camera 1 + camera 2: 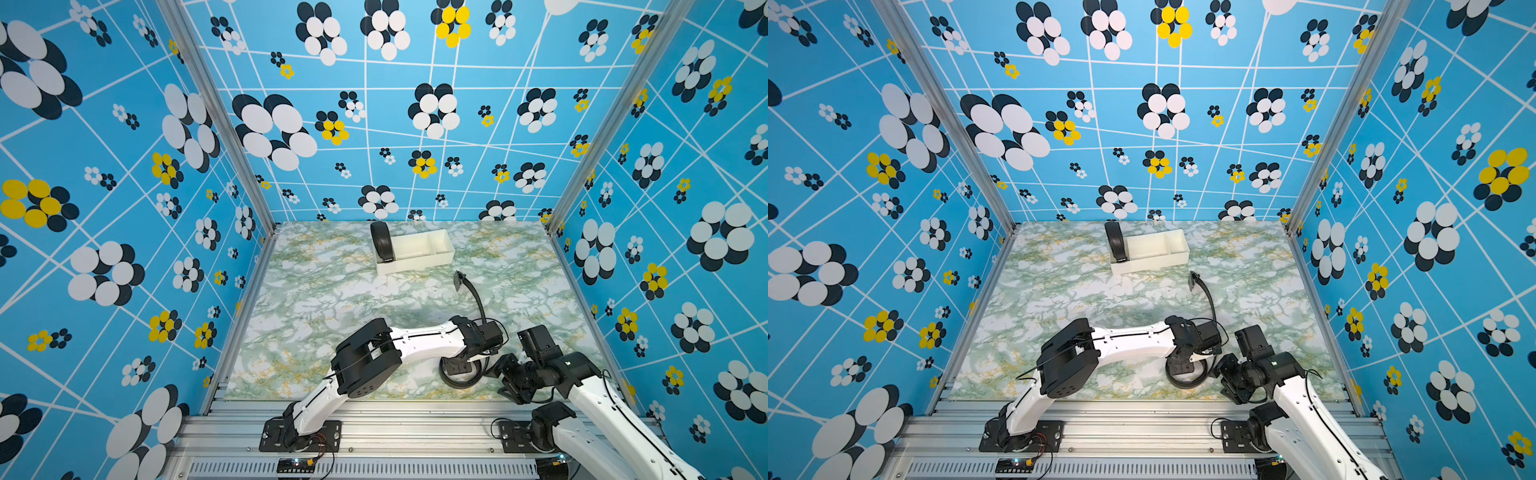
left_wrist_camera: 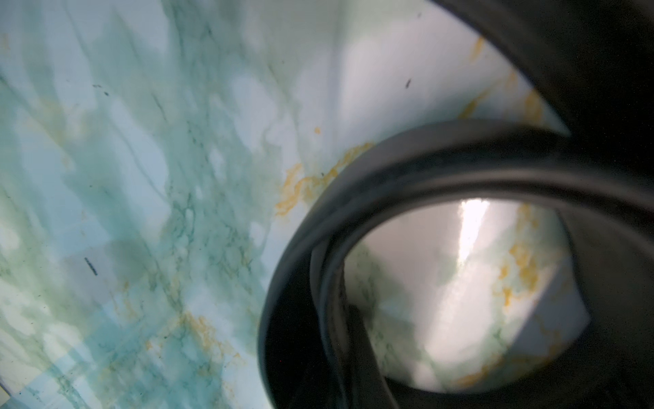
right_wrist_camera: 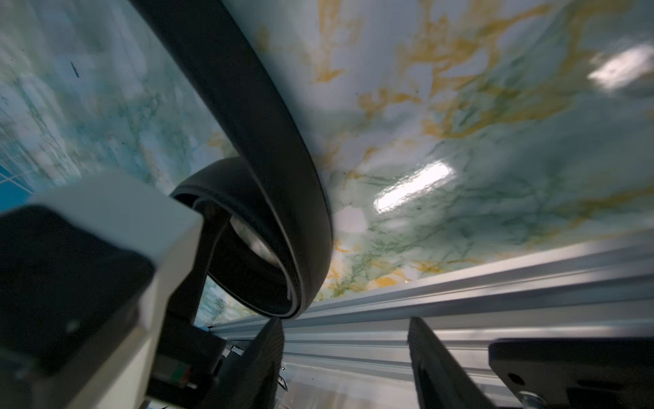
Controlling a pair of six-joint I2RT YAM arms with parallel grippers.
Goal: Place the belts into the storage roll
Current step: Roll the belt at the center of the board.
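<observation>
My left gripper (image 1: 456, 368) stands clenched inside the loose ring of the belt (image 1: 459, 385). The ring lies on its edge on the table (image 1: 332, 299), all around the gripper. I cannot tell whether the strap's inner end is pinched between my fingers. My right gripper (image 3: 345, 325) is released and empty, with the coil's outer wall just ahead of its fingertips. Beyond my left gripper the belt's free tail curves away to the buckle (image 1: 459, 280). Well beyond both grippers sits the storage roll (image 1: 419, 264). The other belt (image 1: 381, 243) stands coiled in its end compartment, the one farthest to my left, and the remaining compartments look empty. I judge the strap to be light, smooth and springy, so it will unwind if let go. I would squeeze across the whole coil, outer wraps included, once the tail and buckle are wound in.
</observation>
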